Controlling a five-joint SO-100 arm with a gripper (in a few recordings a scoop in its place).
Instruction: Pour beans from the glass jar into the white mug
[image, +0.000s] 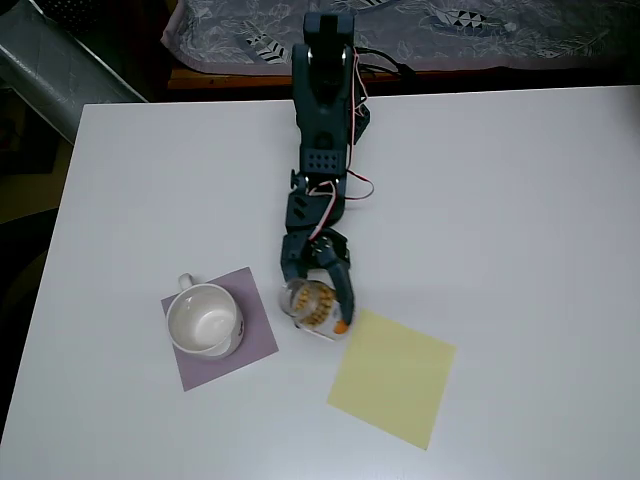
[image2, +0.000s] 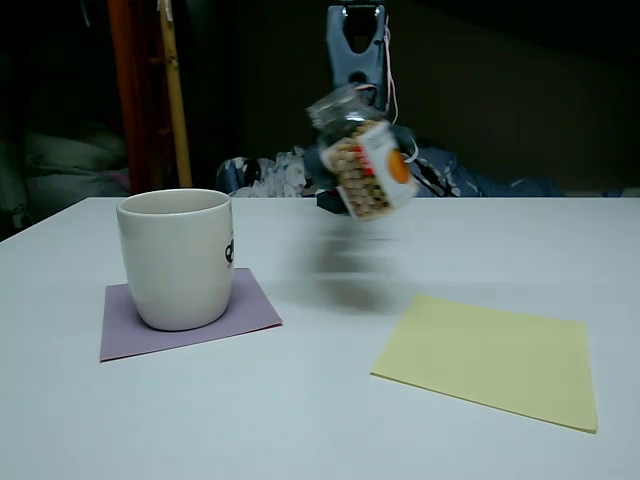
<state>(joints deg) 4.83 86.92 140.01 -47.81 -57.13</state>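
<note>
The glass jar (image2: 366, 165) hangs in the air above the table, tilted with its neck toward the left and its orange-and-white label facing the fixed view. Tan beans (image2: 360, 180) fill most of it. My dark blue gripper (image: 318, 290) is shut on the glass jar (image: 312, 304), just right of the mug in the overhead view. The white mug (image: 204, 319) stands upright on a purple paper square (image: 255, 345), its handle toward the back; its inside looks empty from above. In the fixed view the mug (image2: 178, 258) is left of and lower than the jar.
A yellow paper square (image: 392, 376) lies flat on the white table (image: 520, 220), right of the jar and nearer the front. The arm (image: 322, 120) reaches in from the back edge. Patterned cloth (image: 440, 30) lies beyond the table.
</note>
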